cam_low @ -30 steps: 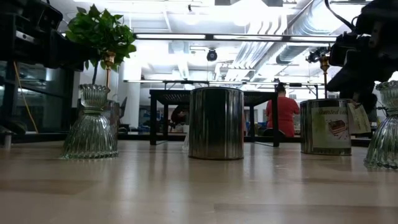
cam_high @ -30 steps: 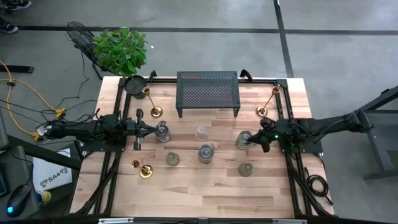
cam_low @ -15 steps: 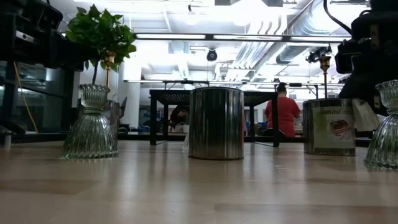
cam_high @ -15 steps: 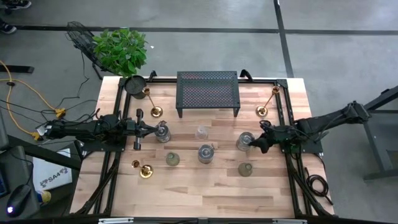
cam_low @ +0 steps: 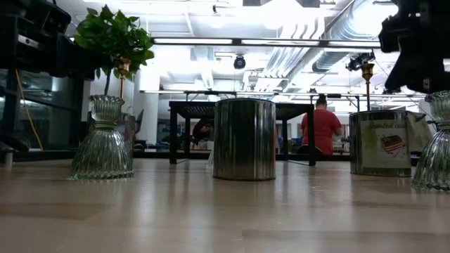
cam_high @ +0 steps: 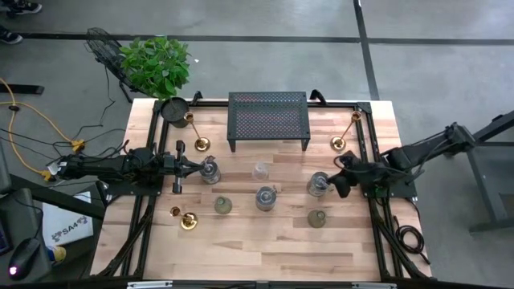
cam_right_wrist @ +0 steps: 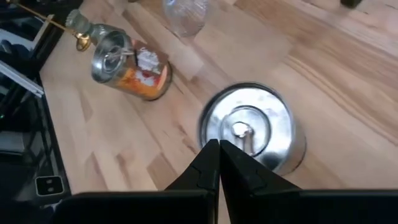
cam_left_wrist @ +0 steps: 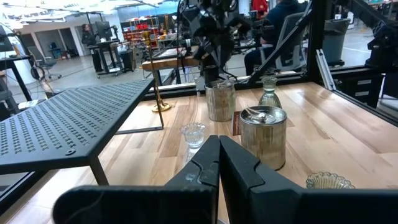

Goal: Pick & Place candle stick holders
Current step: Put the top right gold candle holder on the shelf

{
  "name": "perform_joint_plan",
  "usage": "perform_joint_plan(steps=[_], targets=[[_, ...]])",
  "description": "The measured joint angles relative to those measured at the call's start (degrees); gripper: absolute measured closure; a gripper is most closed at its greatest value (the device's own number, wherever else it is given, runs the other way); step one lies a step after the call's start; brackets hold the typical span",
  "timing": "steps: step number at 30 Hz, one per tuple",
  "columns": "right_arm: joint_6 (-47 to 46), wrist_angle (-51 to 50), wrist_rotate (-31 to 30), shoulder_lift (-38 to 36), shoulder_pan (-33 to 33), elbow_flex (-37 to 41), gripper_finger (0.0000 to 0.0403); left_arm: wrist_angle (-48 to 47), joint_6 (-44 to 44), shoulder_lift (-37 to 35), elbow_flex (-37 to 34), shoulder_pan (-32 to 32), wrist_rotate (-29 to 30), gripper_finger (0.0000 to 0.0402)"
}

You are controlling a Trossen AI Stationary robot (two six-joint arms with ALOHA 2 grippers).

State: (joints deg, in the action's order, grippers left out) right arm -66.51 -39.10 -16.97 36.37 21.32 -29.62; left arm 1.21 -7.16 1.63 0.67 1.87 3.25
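Three gold candlesticks stand at the far left (cam_high: pixel 197 132), far right (cam_high: pixel 345 132) and near left (cam_high: pixel 183 217). Short holders dot the middle: a clear glass (cam_high: pixel 259 171), a lidded tin (cam_high: pixel 266 197), a greenish glass (cam_high: pixel 222 205) and another glass (cam_high: pixel 316 217). My right gripper (cam_high: pixel 336 185) is shut and tilted down over a silver tin (cam_right_wrist: pixel 252 134), clear above it in the low view (cam_low: pixel 415 42). My left gripper (cam_high: pixel 197 166) is shut and level at the table's left, its tips at a silvery cup (cam_high: pixel 210 170). My left gripper's shut tips stand right beside the silvery cup, which its own fingers hide in the left wrist view; I cannot tell whether they touch it.
A black mesh rack (cam_high: pixel 269 119) stands at the far middle. A round black pot (cam_high: pixel 174 110) sits at the far left corner, with a leafy plant (cam_high: pixel 157 64) behind it. Bare wood lies along the near edge.
My right gripper has risen from beside the silver tin, tipped downward and rolled, and now stands above it. The tin has slid a little toward the table's right edge. The left arm has kept still.
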Motion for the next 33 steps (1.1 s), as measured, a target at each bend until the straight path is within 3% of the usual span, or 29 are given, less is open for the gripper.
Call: perform_joint_plan(steps=[11, 21, 26, 33], targets=[[-13.3, -12.4, 0.1, 9.9, 6.8, -5.2, 0.04, 0.0, 0.0, 0.0, 0.0, 0.0, 0.0, 0.0402], [-23.1, -27.5, -7.5, 13.7, 12.9, -12.5, 0.04, 0.0, 0.0, 0.0, 0.0, 0.0, 0.0, 0.0402], [-29.1, -33.1, -8.6, 15.1, 14.1, -12.8, 0.04, 0.0, 0.0, 0.0, 0.0, 0.0, 0.0, 0.0402], [-29.5, -33.6, -9.3, 15.4, 12.8, -12.8, 0.04, 0.0, 0.0, 0.0, 0.0, 0.0, 0.0, 0.0402]])
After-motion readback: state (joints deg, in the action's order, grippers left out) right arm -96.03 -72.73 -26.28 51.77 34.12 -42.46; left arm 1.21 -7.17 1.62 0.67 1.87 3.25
